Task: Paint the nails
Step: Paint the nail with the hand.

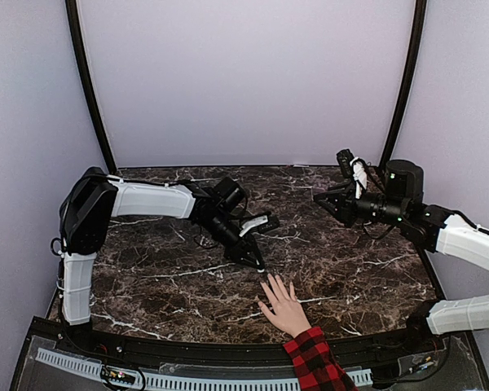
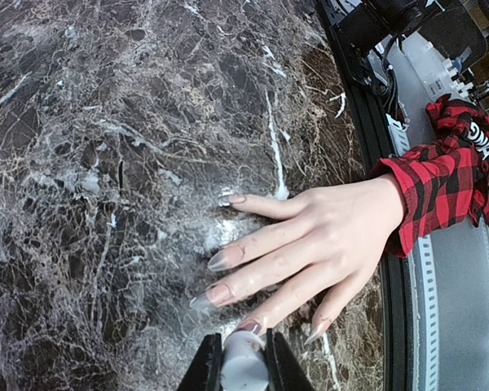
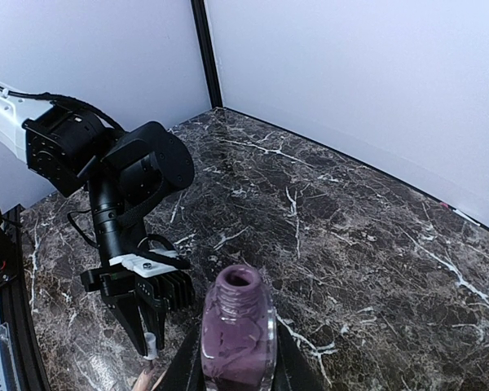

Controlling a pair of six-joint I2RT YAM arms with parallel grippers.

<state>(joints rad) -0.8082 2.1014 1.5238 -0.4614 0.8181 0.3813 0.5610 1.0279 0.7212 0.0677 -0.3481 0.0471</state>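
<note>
A light-skinned hand [image 1: 285, 308] with a red-and-black plaid sleeve [image 1: 314, 358] lies flat near the table's front edge, fingers spread. In the left wrist view the hand [image 2: 318, 244] shows long pale nails [image 2: 226, 258], one darker-tinted nail [image 2: 248, 327] right at my jaws. My left gripper [image 1: 257, 262] is shut on the white brush cap [image 2: 243, 366], held just above the fingertips; the brush tip is hidden. My right gripper [image 1: 326, 199] is raised at the back right, shut on an open purple polish bottle [image 3: 238, 326]. The left gripper [image 3: 143, 326] also shows there, holding the cap [image 3: 150, 346].
The dark marble table [image 1: 163, 269] is ringed by pale walls and two black corner poles [image 1: 85, 81]. A black frame and white ribbed rail [image 2: 432, 285] run along the near edge beside the sleeve.
</note>
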